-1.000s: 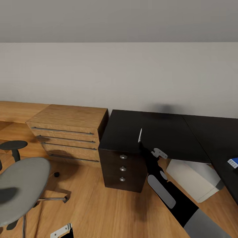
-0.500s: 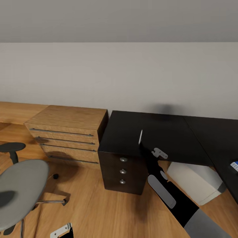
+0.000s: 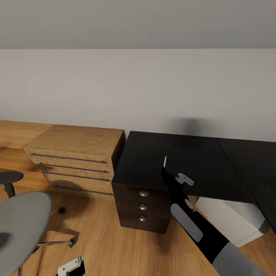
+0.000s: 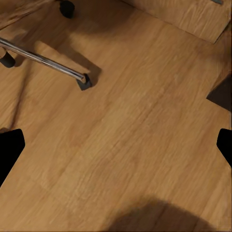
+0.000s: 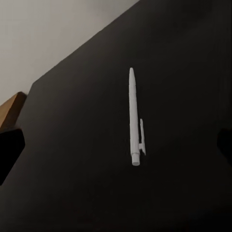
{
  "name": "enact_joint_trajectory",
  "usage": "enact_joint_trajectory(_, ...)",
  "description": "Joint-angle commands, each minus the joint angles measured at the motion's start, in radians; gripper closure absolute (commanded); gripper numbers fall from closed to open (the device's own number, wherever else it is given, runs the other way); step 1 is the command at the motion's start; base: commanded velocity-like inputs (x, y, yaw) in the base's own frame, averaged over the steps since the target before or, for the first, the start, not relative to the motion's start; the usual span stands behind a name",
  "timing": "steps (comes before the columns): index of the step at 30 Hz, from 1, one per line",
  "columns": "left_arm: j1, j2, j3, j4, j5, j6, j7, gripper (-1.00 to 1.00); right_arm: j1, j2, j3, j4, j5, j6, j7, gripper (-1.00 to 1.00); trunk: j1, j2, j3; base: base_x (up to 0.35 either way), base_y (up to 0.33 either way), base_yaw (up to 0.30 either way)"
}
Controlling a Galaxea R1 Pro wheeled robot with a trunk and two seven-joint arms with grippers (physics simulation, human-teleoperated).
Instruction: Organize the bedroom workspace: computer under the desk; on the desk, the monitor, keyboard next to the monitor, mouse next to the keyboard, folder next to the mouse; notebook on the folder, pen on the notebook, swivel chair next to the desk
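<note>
The right gripper point(image 3: 167, 171), fingers spread apart and empty, hovers above the slim white plastic pen point(image 5: 135, 118) lying flat on the black wooden desk point(image 3: 145, 161), so a sound pickup requires straddling its barrel squarely.

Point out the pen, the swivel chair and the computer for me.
pen point(image 5: 134, 116): right wrist view, middle of its white barrel.
swivel chair point(image 3: 21, 222): head view, grey seat surface.
computer point(image 3: 230, 216): head view, white side panel, under the desk point(image 3: 145, 161).
</note>
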Motion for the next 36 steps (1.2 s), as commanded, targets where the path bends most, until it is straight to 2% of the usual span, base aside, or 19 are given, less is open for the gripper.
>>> enact_joint_trajectory(1, 0.000, 0.000, 0.001, -0.028, 0.011, -0.001, 0.000, -1.00, -0.002, 0.006, 0.004, 0.017, -0.007, -0.001, -0.005, -1.00, 0.000, 0.000, -0.001, 0.023, 0.000, 0.000)
enact_joint_trajectory(2, 0.000, 0.001, 0.002, -0.080, 0.012, 0.011, 0.000, -1.00, -0.005, 0.032, 0.004, 0.043, 0.003, 0.023, -0.006, -1.00, 0.000, 0.000, -0.001, 0.012, 0.000, 0.000)
enact_joint_trajectory(3, 0.000, 0.001, 0.002, -0.099, 0.012, 0.019, 0.000, -1.00, -0.006, 0.043, 0.003, 0.053, 0.009, 0.036, -0.007, -1.00, 0.000, 0.000, -0.001, 0.009, 0.000, 0.000)
enact_joint_trajectory(5, 0.000, 0.002, 0.004, -0.180, 0.014, 0.092, 0.001, -1.00, -0.033, 0.086, 0.000, 0.105, 0.053, 0.107, -0.009, -1.00, 0.000, 0.000, -0.001, 0.005, 0.000, 0.000)
enact_joint_trajectory(6, 0.000, 0.002, 0.004, -0.201, 0.015, 0.119, 0.001, -1.00, -0.045, 0.096, 0.000, 0.122, 0.069, 0.127, -0.009, -1.00, 0.000, 0.000, -0.001, 0.003, 0.000, 0.000)
enact_joint_trajectory(8, 0.000, 0.002, 0.016, -0.295, 0.017, 0.243, 0.002, -1.00, -0.114, 0.139, -0.002, 0.205, 0.141, 0.201, -0.009, -1.00, 0.000, 0.000, -0.001, 0.002, 0.000, 0.000)
enact_joint_trajectory(9, 0.000, 0.001, 0.031, -0.344, 0.017, 0.304, 0.002, -1.00, -0.153, 0.162, -0.002, 0.254, 0.181, 0.239, -0.010, -1.00, 0.000, 0.000, -0.001, 0.000, 0.000, 0.000)
enact_joint_trajectory(10, 0.000, 0.000, 0.061, -0.415, 0.020, 0.389, 0.001, -1.00, -0.206, 0.196, -0.003, 0.334, 0.232, 0.298, -0.010, -1.00, 0.000, 0.000, -0.001, 0.000, 0.000, 0.000)
enact_joint_trajectory(11, 0.000, 0.000, 0.070, -0.439, 0.022, 0.416, 0.001, -1.00, -0.221, 0.206, -0.004, 0.361, 0.245, 0.315, -0.010, -1.00, 0.000, 0.000, -0.001, 0.000, 0.000, 0.000)
enact_joint_trajectory(13, 0.000, 0.000, 0.094, -0.533, 0.042, 0.513, 0.002, -1.00, -0.271, 0.234, -0.005, 0.459, 0.274, 0.364, -0.011, -1.00, 0.000, 0.000, -0.001, 0.000, 0.000, 0.000)
enact_joint_trajectory(14, 0.000, 0.000, 0.103, -0.578, 0.074, 0.572, 0.003, -1.00, -0.305, 0.244, -0.005, 0.525, 0.284, 0.383, -0.013, -1.00, 0.000, 0.000, -0.001, 0.000, 0.000, 0.000)
enact_joint_trajectory(16, -0.001, 0.000, 0.105, -0.597, 0.102, 0.601, 0.003, -1.00, -0.325, 0.248, -0.006, 0.563, 0.287, 0.391, -0.020, -1.00, 0.000, 0.000, -0.001, 0.000, 0.000, 0.000)
enact_joint_trajectory(22, -0.014, -0.001, 0.109, -0.652, 0.233, 0.661, 0.003, -1.00, -0.363, 0.252, -0.006, 0.639, 0.293, 0.403, -0.115, -1.00, 0.000, 0.000, -0.001, 0.000, 0.000, 0.000)
enact_joint_trajectory(24, -0.015, -0.002, 0.108, -0.656, 0.253, 0.675, 0.003, -1.00, -0.365, 0.251, -0.004, 0.647, 0.294, 0.402, -0.126, -1.00, 0.000, 0.000, -0.001, 0.000, 0.000, 0.000)
enact_joint_trajectory(31, -0.017, 0.001, 0.120, -0.660, 0.266, 0.669, 0.000, -1.00, -0.362, 0.246, 0.000, 0.678, 0.303, 0.398, -0.136, -1.00, 0.000, 0.000, -0.001, 0.000, 0.000, 0.000)
enact_joint_trajectory(32, -0.017, 0.002, 0.126, -0.661, 0.266, 0.638, 0.000, -1.00, -0.361, 0.246, 0.000, 0.681, 0.304, 0.397, -0.134, -1.00, 0.000, 0.000, -0.001, 0.000, 0.000, 0.000)
enact_joint_trajectory(36, -0.017, 0.002, 0.128, -0.662, 0.266, 0.610, -0.001, -1.00, -0.360, 0.245, 0.000, 0.683, 0.304, 0.397, -0.131, -1.00, 0.000, 0.000, -0.001, 0.000, 0.000, 0.000)
